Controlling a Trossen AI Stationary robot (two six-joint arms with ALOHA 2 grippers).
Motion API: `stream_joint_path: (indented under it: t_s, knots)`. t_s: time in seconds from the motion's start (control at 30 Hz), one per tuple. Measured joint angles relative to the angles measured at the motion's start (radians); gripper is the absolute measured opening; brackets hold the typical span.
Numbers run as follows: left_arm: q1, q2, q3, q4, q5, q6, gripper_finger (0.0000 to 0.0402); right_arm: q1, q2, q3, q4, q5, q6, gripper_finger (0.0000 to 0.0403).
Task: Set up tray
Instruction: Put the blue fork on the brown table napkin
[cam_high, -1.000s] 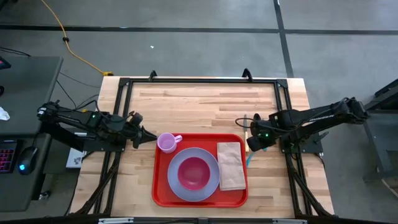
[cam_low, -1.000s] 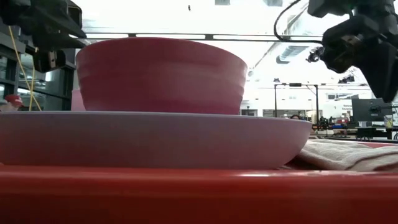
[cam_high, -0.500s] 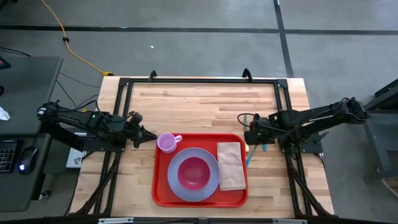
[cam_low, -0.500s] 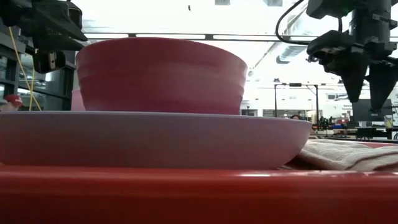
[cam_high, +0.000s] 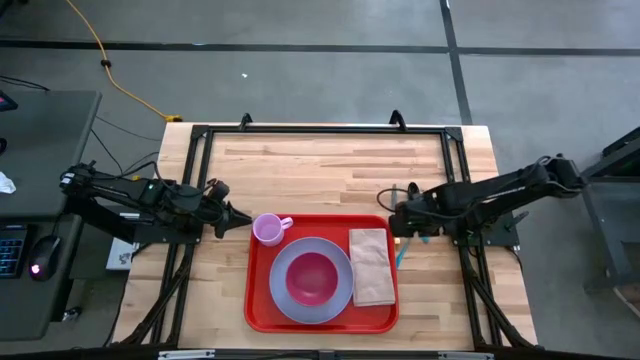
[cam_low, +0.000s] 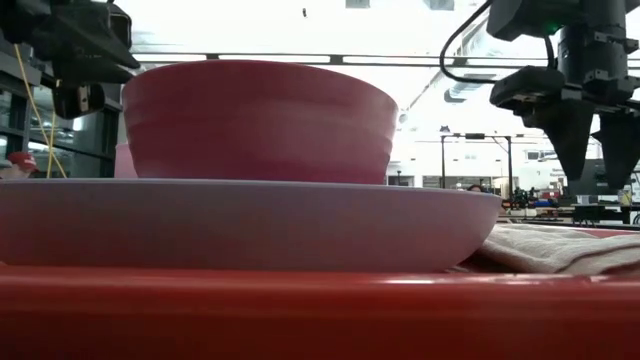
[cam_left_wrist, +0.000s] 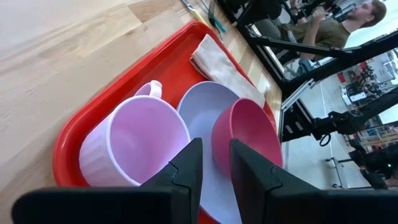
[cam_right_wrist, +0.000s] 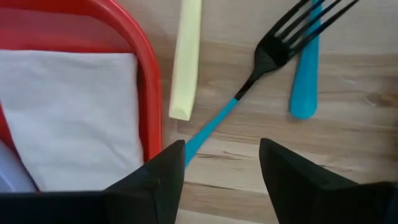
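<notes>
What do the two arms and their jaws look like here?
Both arms are dark, slim and jointed, with black cables looping along them. The left gripper and right gripper each end in two black, angular, tapered fingers. A small green light shows near the right wrist.

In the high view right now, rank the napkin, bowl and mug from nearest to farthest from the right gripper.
1. Napkin: on the tray's right side, closest to the right gripper.
2. Bowl: on the plate, mid-tray.
3. Mug: tray's far-left corner, by the left gripper.
</notes>
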Motion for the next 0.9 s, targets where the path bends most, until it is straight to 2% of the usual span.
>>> stream_joint_path:
  t_s: [0.4,0.9]
  knots:
    - [0.0,0.0,0.0,-0.023,0.0,0.0,0.0111,0.001,0.108,0.0,0.035,-0.027,0.021,0.0179]
    - [0.0,0.0,0.0,-0.046,0.0,-0.007,0.0111,0.019,0.116,0.0,0.035,0.002,0.093,0.017]
